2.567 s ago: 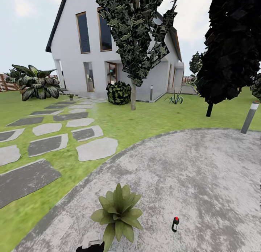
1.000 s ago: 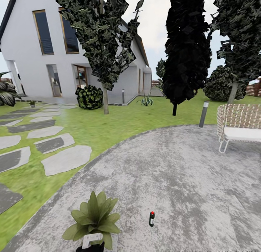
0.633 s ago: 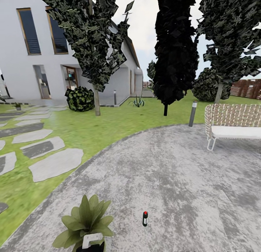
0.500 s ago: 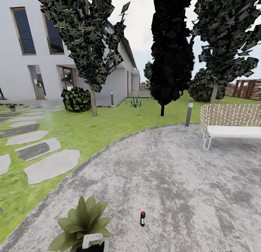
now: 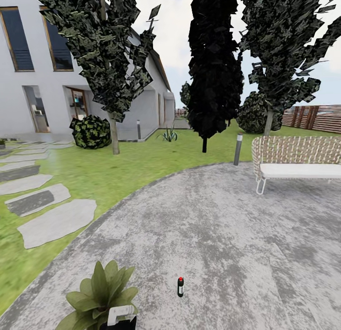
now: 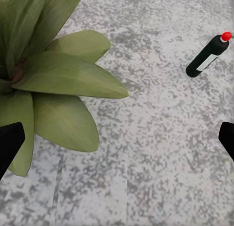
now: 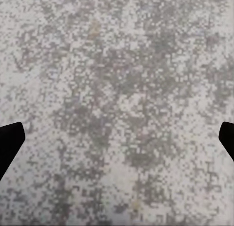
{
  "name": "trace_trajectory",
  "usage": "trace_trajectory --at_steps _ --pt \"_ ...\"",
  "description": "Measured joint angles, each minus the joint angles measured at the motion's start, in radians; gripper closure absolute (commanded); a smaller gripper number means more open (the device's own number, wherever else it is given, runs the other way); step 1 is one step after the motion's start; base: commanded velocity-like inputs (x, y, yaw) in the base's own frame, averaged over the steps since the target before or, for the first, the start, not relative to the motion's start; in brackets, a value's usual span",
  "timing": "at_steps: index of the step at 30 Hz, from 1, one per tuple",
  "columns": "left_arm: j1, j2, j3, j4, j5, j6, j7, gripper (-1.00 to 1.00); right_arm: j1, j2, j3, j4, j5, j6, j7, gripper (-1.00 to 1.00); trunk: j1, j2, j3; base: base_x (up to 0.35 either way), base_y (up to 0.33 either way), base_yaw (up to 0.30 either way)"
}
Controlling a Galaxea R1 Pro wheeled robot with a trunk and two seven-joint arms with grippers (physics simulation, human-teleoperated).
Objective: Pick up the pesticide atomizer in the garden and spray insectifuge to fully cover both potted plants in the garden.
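Head view: round gravel patio [image 5: 227, 235] wide and bare ahead; lawn [image 5: 123, 173] and stepping stones [image 5: 57, 221] along curved left edge; wicker bench [image 5: 298, 161] and bollard [image 5: 237, 149] at far right rim. Potted plant [image 5: 97, 294] near bottom, left. Pesticide atomizer [image 5: 180, 287] upright just right of it, apart, red cap up.

Left wrist view: left hand [image 6: 117, 145] spread wide, dark fingertips [image 6: 9, 143] at frame edges, holding nothing; plant leaves beside; atomizer ahead, long axis slanted, cap pointing away.

Right wrist view: right hand [image 7: 117, 145] wide, empty, over bare gravel.
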State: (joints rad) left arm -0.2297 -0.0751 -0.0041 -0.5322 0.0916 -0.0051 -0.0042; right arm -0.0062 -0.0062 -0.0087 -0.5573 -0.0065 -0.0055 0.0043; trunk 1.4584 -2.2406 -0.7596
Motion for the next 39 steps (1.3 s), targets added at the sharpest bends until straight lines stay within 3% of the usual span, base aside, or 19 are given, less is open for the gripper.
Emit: trace_trajectory --at_steps 9,31,39 --pt "0.000 0.000 0.000 0.000 0.000 0.000 0.000 -1.00 0.000 0.000 -0.001 -0.007 -0.001 -0.001 0.000 -1.00 0.000 0.000 0.000 0.000 0.000 -0.013" --pt "0.000 0.000 0.000 0.000 0.000 0.000 0.000 -1.00 0.000 -0.001 -0.004 -0.009 -0.003 0.000 -0.001 -1.00 0.000 0.000 0.018 0.000 0.000 -0.252" --pt "0.000 0.000 0.000 0.000 0.000 0.000 0.000 -1.00 0.000 0.000 -0.004 -0.009 -0.002 -0.001 -0.001 -1.00 0.000 0.000 0.018 0.000 0.000 -0.048"
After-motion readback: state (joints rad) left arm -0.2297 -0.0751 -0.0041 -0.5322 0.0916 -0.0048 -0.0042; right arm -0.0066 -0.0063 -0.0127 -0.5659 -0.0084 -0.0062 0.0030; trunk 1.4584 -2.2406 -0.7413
